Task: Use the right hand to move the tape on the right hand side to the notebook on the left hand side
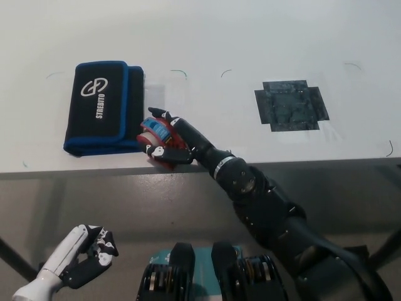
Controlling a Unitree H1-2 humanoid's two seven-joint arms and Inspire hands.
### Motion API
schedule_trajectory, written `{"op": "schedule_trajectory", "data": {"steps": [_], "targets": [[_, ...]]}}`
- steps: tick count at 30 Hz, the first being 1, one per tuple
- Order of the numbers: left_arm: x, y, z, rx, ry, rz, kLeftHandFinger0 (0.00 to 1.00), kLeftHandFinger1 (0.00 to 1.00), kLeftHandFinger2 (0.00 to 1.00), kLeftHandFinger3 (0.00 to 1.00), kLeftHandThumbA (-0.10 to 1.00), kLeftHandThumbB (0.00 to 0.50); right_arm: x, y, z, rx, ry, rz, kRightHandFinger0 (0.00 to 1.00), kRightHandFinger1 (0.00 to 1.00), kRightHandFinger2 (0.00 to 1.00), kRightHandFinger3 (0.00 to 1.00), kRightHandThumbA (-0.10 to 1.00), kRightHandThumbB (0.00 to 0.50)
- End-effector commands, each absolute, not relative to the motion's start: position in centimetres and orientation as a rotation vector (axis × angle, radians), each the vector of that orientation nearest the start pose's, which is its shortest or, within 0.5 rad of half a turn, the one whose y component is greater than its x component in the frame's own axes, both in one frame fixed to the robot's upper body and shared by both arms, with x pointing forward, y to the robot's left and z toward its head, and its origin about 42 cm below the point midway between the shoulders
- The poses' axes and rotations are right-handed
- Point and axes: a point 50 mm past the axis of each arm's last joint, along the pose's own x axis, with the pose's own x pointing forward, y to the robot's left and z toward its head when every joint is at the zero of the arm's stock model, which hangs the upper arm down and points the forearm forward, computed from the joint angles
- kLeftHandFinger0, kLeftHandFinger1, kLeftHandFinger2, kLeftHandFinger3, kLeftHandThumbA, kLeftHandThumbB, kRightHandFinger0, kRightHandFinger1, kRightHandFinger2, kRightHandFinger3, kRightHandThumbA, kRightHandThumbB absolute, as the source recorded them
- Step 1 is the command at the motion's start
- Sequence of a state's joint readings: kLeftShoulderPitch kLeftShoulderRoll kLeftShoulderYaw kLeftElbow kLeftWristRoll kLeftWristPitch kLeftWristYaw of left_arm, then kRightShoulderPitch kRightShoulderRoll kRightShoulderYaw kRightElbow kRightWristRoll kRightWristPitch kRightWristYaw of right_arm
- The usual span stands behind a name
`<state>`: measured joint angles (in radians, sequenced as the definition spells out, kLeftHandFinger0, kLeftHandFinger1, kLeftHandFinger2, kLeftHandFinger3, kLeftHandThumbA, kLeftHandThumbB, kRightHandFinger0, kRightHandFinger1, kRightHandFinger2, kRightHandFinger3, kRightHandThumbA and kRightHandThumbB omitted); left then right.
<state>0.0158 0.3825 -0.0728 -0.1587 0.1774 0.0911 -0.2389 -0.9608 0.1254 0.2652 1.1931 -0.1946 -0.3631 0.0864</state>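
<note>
surface: white table [207, 37], front edge runs across the middle of the head view, grey floor below it.
step: release phase, tape set down beside the notebook.
right hand: my right hand [172, 141] has its fingers curled round the tape [158, 135], a red roll, with some blue showing between the fingers. Hand sits close to the table's front edge, left of centre.
tape position: between my fingers, on the table just beside the notebook's right edge at its front-right corner. Can't tell if it touches the notebook.
notebook: black with blue border and white logo [103, 106], flat near the table's left end, front edge near the table's front edge.
next move: judgement — leave the roll on the table beside the notebook and draw the open hand back right.
left hand: my left hand [81, 254] rests below the table edge at lower left, fingers curled, holding nothing.
count: one tape, one notebook, one dark square patch [290, 105] on the table's right half, a few small pen marks on the surface.
</note>
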Motion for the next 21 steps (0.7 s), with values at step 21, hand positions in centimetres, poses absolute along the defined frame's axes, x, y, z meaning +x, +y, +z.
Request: {"op": "schedule_trajectory", "data": {"steps": [21], "targets": [[28.0, 30.5, 15.3, 0.578, -0.025, -0.282, 0.25, 0.23, 0.33, 0.46, 0.07, 0.052, 46.4, -14.5, 29.6, -0.459, -0.599, 0.530, 1.00, 1.00, 1.00, 1.00, 0.81, 0.462]]}}
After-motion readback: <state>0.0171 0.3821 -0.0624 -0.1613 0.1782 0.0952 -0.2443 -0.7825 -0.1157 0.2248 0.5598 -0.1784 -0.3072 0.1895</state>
